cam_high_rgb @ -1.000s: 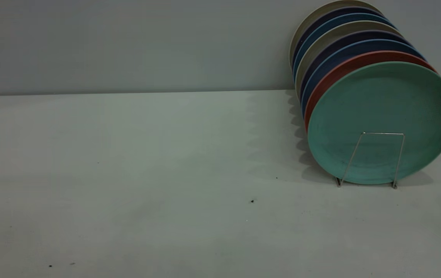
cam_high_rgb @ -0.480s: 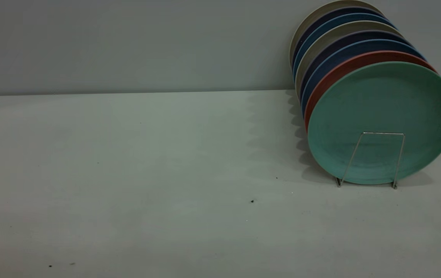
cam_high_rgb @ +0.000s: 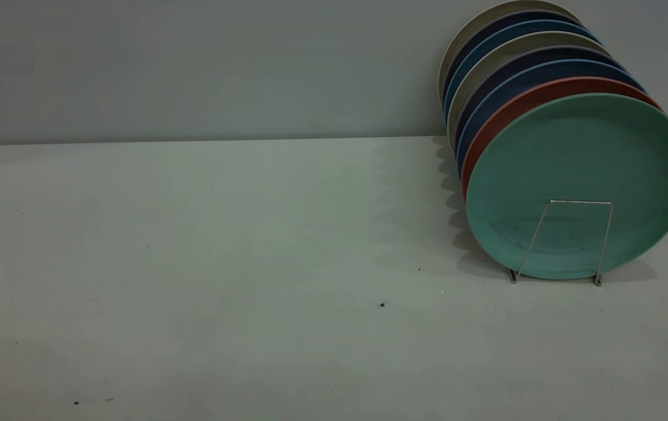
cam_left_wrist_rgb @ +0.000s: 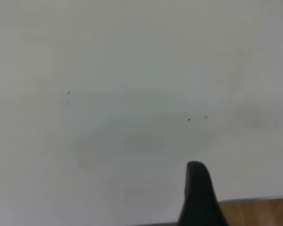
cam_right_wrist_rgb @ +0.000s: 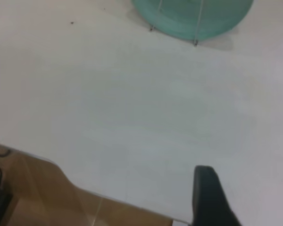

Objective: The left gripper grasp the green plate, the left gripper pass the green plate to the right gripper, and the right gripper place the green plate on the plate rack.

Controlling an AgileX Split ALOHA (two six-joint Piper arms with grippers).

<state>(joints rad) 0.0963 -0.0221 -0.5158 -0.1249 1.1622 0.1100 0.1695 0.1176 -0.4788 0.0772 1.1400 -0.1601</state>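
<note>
Green plate (cam_high_rgb: 579, 175): upright at the near end of the row on the plate rack, its face toward the exterior camera, at the right of the table; its lower edge also shows in my right wrist view (cam_right_wrist_rgb: 193, 16).
Plate rack (cam_high_rgb: 574, 203): one squared wire loop crosses the lower front of the green plate, both wire feet on the table.
Salmon-pink plate (cam_high_rgb: 489, 137): just behind the green plate, only its rim showing.
Other plates (cam_high_rgb: 486, 76): blue, dark and pale rims lined up behind, toward the wall.
My left gripper (cam_left_wrist_rgb: 200, 197): over bare table near the table's edge, well apart from the rack; one finger shows, and the gripper is open.
My right gripper (cam_right_wrist_rgb: 210, 197): over the table's near edge, short of the rack; fingers spread, holding nothing.
Table (cam_high_rgb: 223, 263): pale surface with a few dark specks.
</note>
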